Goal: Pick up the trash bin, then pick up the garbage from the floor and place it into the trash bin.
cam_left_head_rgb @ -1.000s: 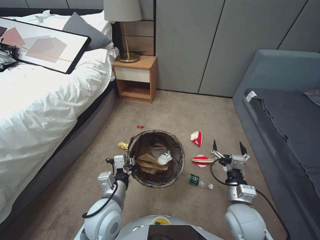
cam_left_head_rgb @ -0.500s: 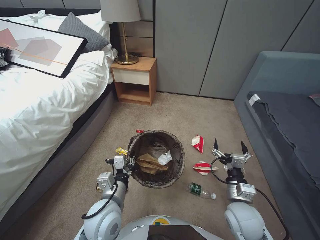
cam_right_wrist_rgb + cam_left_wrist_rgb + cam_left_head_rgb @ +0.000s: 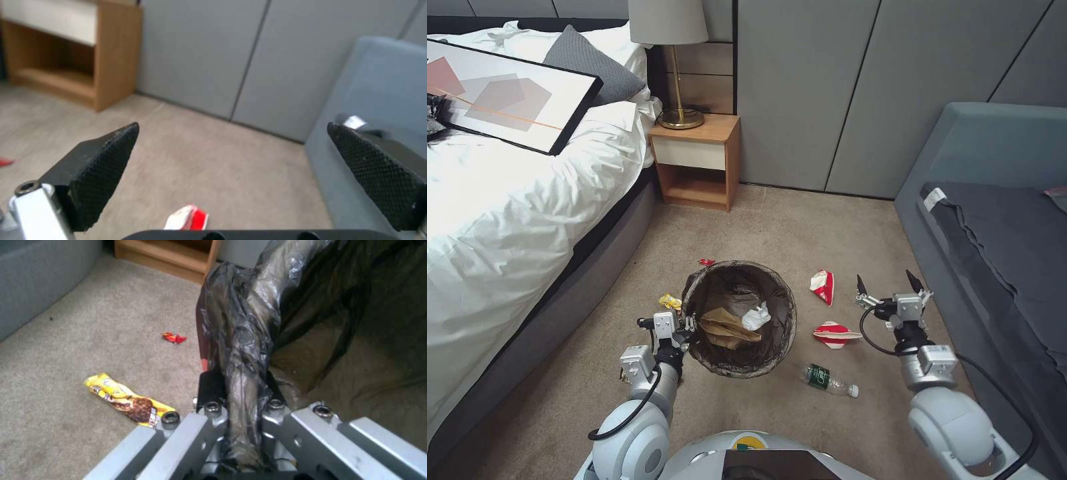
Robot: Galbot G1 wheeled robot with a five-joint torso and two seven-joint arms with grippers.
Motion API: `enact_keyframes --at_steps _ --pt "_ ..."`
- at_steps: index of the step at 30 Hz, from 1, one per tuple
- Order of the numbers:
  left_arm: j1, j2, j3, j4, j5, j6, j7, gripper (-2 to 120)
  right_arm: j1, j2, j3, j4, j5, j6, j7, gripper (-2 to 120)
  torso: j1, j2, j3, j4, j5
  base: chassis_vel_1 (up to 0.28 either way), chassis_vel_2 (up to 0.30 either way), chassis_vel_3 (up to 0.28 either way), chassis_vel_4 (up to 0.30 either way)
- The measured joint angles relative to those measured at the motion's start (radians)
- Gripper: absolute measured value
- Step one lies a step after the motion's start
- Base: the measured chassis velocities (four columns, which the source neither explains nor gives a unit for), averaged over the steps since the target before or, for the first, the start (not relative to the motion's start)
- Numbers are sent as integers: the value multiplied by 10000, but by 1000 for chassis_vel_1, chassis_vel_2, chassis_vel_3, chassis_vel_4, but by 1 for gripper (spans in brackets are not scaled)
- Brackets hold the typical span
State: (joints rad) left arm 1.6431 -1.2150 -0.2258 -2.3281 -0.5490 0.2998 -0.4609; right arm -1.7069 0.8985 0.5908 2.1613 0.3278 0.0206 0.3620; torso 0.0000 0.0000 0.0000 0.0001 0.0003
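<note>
Trash bin is held up off the carpet btwn bed and sofa. Its white body is hidden under the dark liner, only the rim and inside show. Left claw is pinched tight on the near-left rim, liner bunched btwn the jaws. Right claw is spread wide, holding nothing, above the floor just right of two crushed cups. Bottle lies near the bin; yellow wrapper is half cut off behind the left claw.

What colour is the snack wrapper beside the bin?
Yellow with a brown patch: the snack wrapper, clearest in the left wrist view.
</note>
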Motion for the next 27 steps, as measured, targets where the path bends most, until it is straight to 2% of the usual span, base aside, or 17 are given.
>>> enact_keyframes --at_steps 2,3,5,6,9,10,13,14,17,19,20,21,24,25,27 --pt "43 -11 10 0 28 -17 9 2 59 -819 28 -77 794 -159 -228 100 0 0 0 -3 -1 0 0 0 0" --pt "43 -11 10 0 28 -17 9 2 59 -819 28 -77 794 -159 -228 100 0 0 0 -3 -1 0 0 0 0" --pt "64 -18 23 0 51 -33 19 2 219 -1605 -30 -301 1225 -139 -572 100 0 0 0 -4 0 0 0 0 0" --pt "64 -18 23 0 51 -33 19 2 219 -1605 -30 -301 1225 -139 -572 100 0 0 0 -4 0 0 0 0 0" --pt "70 -38 20 2 73 -51 33 2 739 -2895 -461 -909 1805 82 -1141 100 0 0 1 0 0 0 0 0 0" --pt "70 -38 20 2 73 -51 33 2 739 -2895 -461 -909 1805 82 -1141 100 0 0 1 0 0 0 0 0 0" --pt "75 -56 -7 31 79 -64 38 2 1722 -4210 -1322 -1637 2487 239 -2006 100 0 0 1 2 -1 0 0 0 0" --pt "75 -56 -7 31 79 -64 38 2 1722 -4210 -1322 -1637 2487 239 -2006 100 0 0 1 2 -1 0 0 0 0" --pt "-107 19 44 142 25 -65 29 2 2214 -4888 -1747 -2119 2895 440 -3167 100 0 0 1 0 -1 0 0 0 0" --pt "-163 46 63 168 -2 -61 25 2 2241 -4965 -1784 -2193 2933 505 -3338 100 0 0 1 -1 -4 0 0 0 0" --pt "-292 131 109 228 -87 -42 15 2 2357 -5149 -1918 -2450 2992 668 -3921 100 0 0 1 -5 -4 0 0 0 0" --pt "-292 131 109 228 -87 -42 15 2 2357 -5149 -1918 -2450 2992 668 -3921 100 0 0 1 -5 -4 0 0 0 0" --pt "-344 213 124 285 -144 -25 0 2 2652 -5383 -2329 -2886 3032 888 -4989 100 0 0 1 -5 -4 0 0 0 0" --pt "-344 213 124 285 -144 -25 0 2 2652 -5383 -2329 -2886 3032 888 -4989 100 0 0 1 -5 -4 0 0 0 0" --pt "-359 229 122 310 -153 -15 -4 2 3148 -5557 -3106 -3416 2959 1186 -5898 100 0 0 1 2 -4 0 0 0 0"
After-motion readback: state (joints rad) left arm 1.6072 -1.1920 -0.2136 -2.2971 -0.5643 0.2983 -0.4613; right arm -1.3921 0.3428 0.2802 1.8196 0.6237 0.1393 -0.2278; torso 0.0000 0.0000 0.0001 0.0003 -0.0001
